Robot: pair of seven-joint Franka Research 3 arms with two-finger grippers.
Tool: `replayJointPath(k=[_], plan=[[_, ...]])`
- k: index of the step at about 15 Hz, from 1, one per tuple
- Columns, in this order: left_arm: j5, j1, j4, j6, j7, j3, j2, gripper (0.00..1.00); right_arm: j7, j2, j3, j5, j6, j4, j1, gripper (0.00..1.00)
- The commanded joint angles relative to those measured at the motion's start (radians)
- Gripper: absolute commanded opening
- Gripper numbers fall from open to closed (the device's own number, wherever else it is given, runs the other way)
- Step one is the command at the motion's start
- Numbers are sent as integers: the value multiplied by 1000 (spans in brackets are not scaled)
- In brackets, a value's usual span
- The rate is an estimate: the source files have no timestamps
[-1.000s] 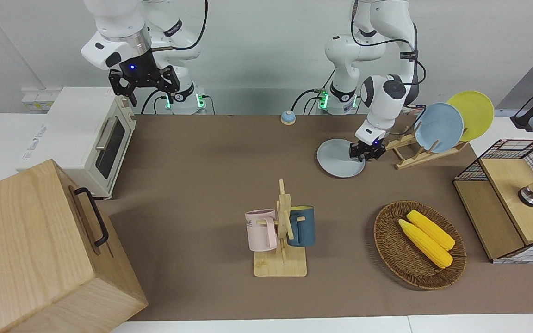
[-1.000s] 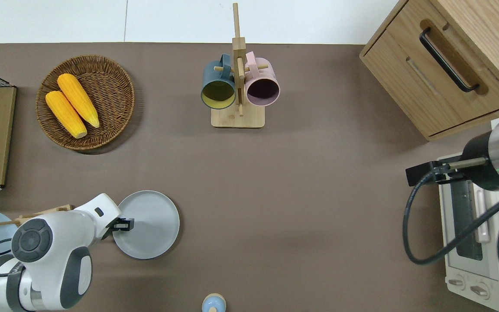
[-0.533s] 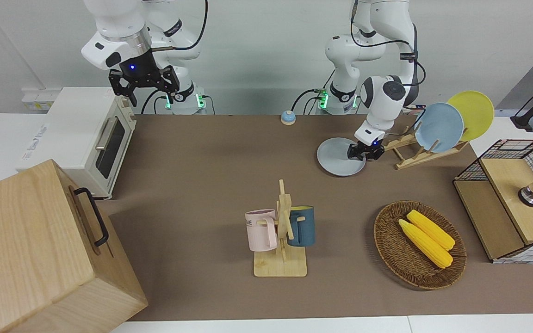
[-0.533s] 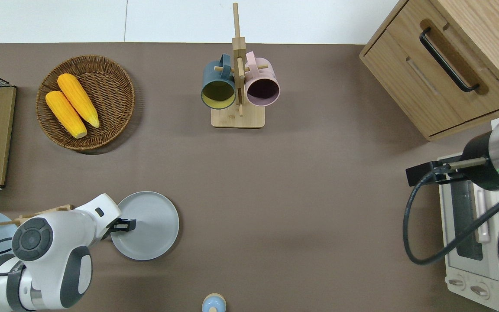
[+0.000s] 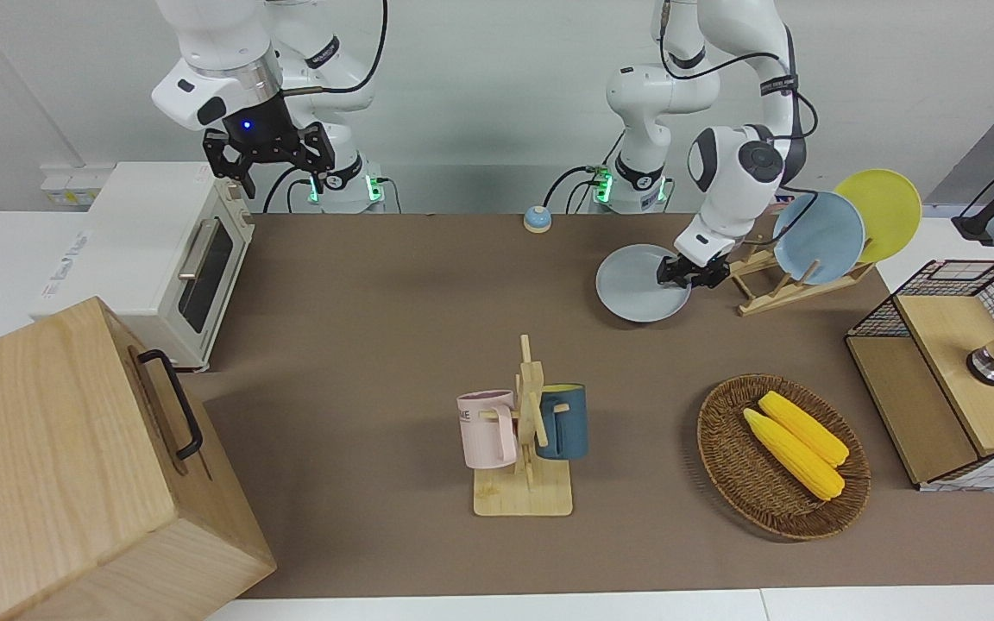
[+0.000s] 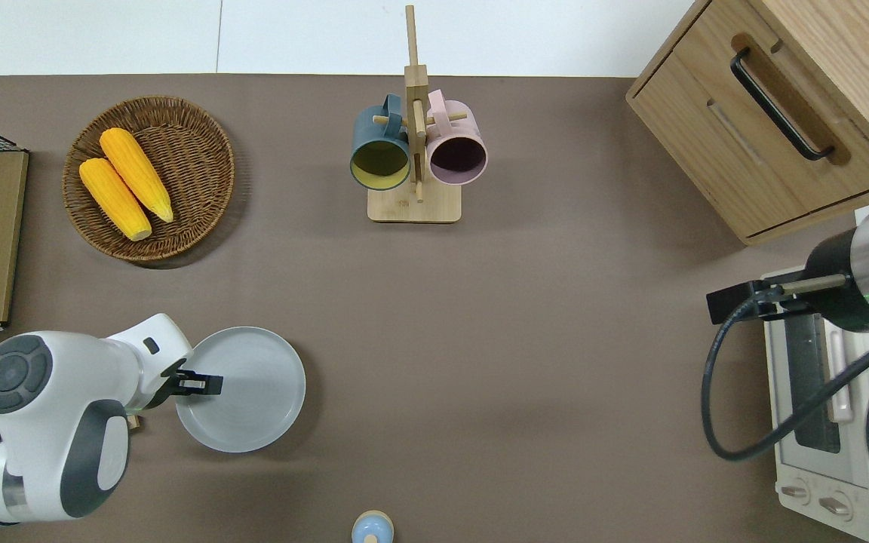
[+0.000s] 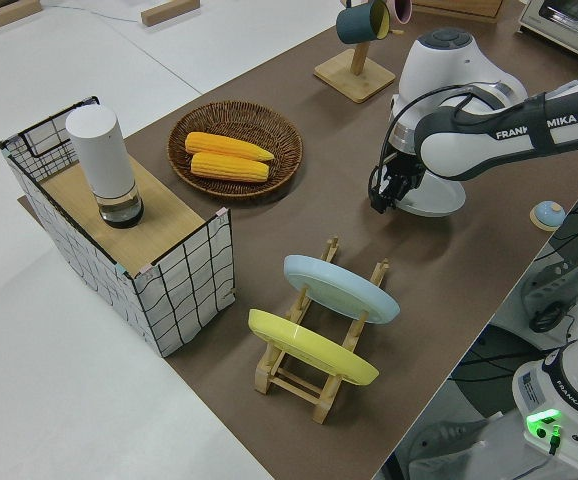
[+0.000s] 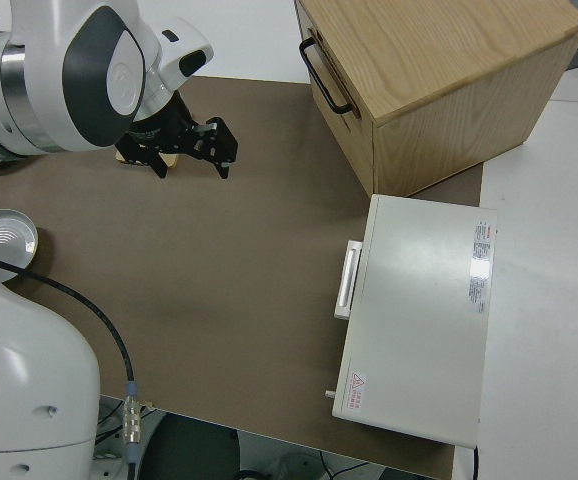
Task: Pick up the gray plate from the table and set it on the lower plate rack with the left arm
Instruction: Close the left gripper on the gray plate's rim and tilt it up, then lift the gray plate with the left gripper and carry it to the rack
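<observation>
Gray plate: pale gray plate (image 5: 642, 283) is gripped at its rim, on the edge toward the left arm's end of the counter, and we see it tilted.
Left hand: left hand (image 5: 692, 272) is clamped on the gray plate's rim, over the brown counter (image 5: 393, 345) just beside the rack.
Lower plate rack: light-wood lower plate rack (image 5: 769, 289) stands at the left arm's end; we see a sky-blue plate (image 5: 825, 237) and a yellow plate (image 5: 885, 211) slotted in it.
Right hand: right hand (image 5: 266, 155) is parked, its fingers spread apart.
Nearby: wicker basket (image 5: 726, 466) holds two corn cobs (image 5: 795, 440).
</observation>
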Motion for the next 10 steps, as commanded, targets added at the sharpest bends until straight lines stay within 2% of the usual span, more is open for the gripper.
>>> replayJointPath(k=[1,6,10], plan=[[-24,3,66,-119,23,6,-38,0,0,-2,6,10,-14,6,-10,987],[-24,4,165,-246,21,13,-58,0,0,-2,6,10,-13,6,-10,987],[-24,4,286,-383,24,34,-60,0,0,-2,6,10,-14,6,-10,990]])
